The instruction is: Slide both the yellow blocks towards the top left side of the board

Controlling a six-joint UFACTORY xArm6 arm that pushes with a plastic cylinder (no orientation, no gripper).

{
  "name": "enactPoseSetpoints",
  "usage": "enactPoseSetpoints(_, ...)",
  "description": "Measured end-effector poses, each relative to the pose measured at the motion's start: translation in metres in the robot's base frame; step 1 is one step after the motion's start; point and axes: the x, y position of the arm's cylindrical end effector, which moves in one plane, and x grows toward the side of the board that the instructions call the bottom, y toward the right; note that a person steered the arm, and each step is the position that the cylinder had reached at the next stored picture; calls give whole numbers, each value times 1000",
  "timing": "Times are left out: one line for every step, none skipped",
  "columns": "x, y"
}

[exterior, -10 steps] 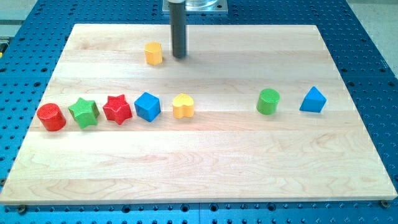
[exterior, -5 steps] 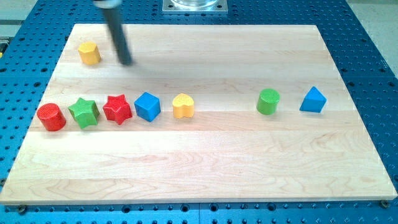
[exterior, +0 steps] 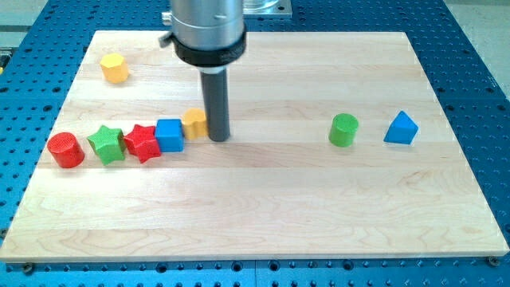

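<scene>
Tip (exterior: 217,139) touches yellow block (exterior: 194,122), which abuts blue cube (exterior: 169,135), holding nothing.

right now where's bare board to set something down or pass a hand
The whole strip along the view's bottom is bare, and so is the gap between my tip and the green cylinder. It is crowded at the left: red cylinder, green star, red star, blue cube, yellow block.

My tip (exterior: 217,138) touches the right side of a yellow block (exterior: 194,122) — it sits against the blue cube (exterior: 169,135), beside the red star (exterior: 143,143), green star (exterior: 107,144), and red cylinder (exterior: 65,150). Another yellow block (exterior: 114,68) lies top left; the green cylinder (exterior: 344,130) and blue triangle (exterior: 401,128) sit right.
</scene>
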Motion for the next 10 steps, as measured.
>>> enactPoseSetpoints(-18, -40)
enactPoseSetpoints(-31, -99)
enactPoseSetpoints(-50, -163)
enactPoseSetpoints(-31, -150)
enactPoseSetpoints(12, -189)
enactPoseSetpoints(-11, -242)
enactPoseSetpoints(-24, -242)
enactPoseSetpoints(-35, -216)
enactPoseSetpoints(-67, -216)
enactPoseSetpoints(-74, -242)
